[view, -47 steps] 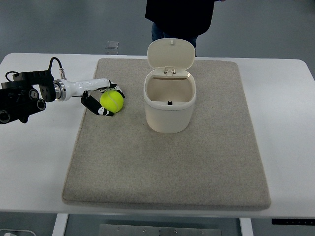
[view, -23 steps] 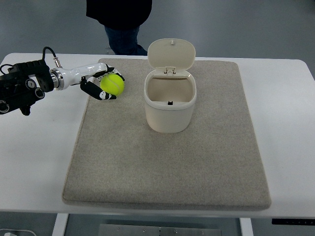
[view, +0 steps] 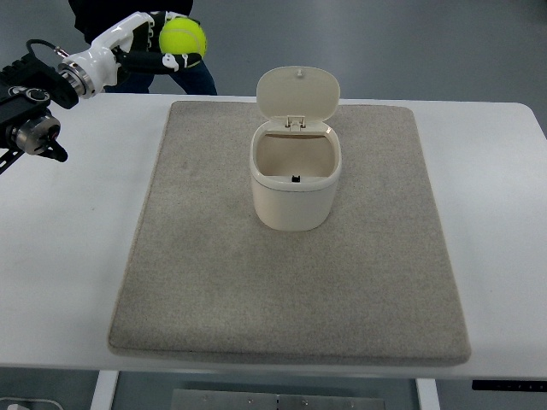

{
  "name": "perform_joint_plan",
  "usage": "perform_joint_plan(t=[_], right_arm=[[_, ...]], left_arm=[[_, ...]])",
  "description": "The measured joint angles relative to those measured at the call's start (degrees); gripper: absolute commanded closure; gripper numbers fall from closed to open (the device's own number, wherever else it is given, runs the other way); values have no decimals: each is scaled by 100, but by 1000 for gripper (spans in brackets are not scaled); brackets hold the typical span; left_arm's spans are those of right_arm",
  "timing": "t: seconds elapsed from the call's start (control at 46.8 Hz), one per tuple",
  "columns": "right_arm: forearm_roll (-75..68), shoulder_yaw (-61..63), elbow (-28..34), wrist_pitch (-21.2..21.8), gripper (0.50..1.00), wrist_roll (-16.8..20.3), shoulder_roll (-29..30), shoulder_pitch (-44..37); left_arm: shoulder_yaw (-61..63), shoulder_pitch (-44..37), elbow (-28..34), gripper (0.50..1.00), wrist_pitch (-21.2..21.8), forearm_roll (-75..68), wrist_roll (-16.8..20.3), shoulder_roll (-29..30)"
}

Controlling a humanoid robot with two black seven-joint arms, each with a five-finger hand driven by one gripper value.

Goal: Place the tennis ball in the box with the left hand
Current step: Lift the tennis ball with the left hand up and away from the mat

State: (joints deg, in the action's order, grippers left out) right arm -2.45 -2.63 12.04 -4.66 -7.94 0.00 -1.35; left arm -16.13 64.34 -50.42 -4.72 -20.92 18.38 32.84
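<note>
My left hand (view: 167, 41) is shut on a yellow-green tennis ball (view: 182, 37) and holds it high, up and to the left of the bin, over the table's far edge. The cream bin (view: 295, 177) stands upright in the middle of the grey mat (view: 291, 282), its lid (view: 298, 94) flipped open toward the far side and its inside showing nothing in it. The left arm (view: 38, 90) comes in from the upper left. The right arm does not show.
The mat lies on a white table (view: 64, 265). A person in dark clothes and jeans (view: 184, 77) stands behind the table's far edge, just behind the raised hand.
My left hand has lifted the ball off the mat and carried it up and away from me. The person behind the table has moved to the left.
</note>
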Motion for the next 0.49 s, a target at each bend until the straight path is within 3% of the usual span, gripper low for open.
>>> perform_joint_plan(t=[0.492], right_arm=[[-2,0,3,0,562,0,0,-1]], left_arm=[[-2637,-7,-105,1000,-189,1389,-1,-756]])
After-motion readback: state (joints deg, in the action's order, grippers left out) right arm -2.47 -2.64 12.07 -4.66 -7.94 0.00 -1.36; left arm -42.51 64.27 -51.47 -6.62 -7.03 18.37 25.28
